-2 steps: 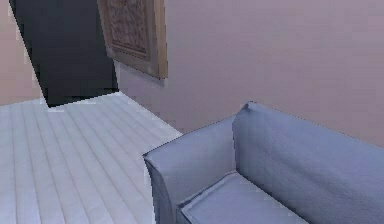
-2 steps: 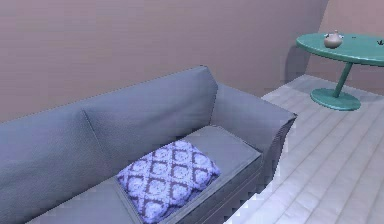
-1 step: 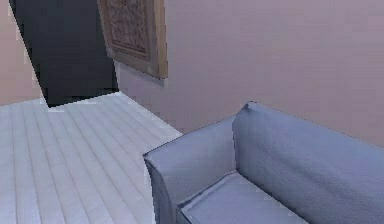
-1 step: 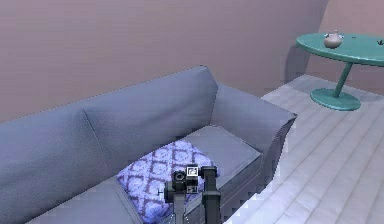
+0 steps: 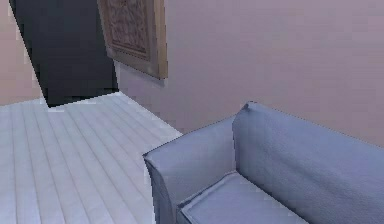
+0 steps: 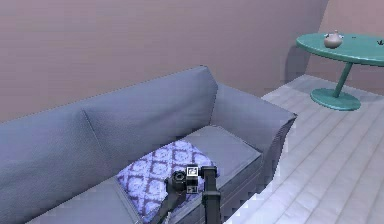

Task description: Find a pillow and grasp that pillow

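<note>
The tool (image 6: pixel 178 181) is at the patterned pillow (image 6: pixel 155 172), which lies on the blue sofa (image 6: pixel 150 110); can't tell its grip, or whether it holds anything.

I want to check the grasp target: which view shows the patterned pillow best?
The arm side view: the pillow lies flat on the sofa seat, its purple-and-white pattern plain, with the gripper at its edge. The forward view takes in the sofa's end: armrest, backrest, seat corner.
</note>
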Motion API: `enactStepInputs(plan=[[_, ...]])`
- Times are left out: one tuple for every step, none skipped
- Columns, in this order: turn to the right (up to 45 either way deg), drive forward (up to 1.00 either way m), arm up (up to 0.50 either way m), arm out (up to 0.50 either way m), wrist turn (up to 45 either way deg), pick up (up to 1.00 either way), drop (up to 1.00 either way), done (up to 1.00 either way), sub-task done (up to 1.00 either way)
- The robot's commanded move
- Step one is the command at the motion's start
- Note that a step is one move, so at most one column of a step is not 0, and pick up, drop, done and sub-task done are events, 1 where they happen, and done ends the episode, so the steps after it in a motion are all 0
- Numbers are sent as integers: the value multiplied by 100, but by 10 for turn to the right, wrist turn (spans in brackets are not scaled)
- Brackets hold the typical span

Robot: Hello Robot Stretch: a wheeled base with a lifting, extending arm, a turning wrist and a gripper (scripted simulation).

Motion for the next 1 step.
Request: enactStepInputs(plan=[[0, 0, 0, 0, 450, 0, 0, 0, 0]])
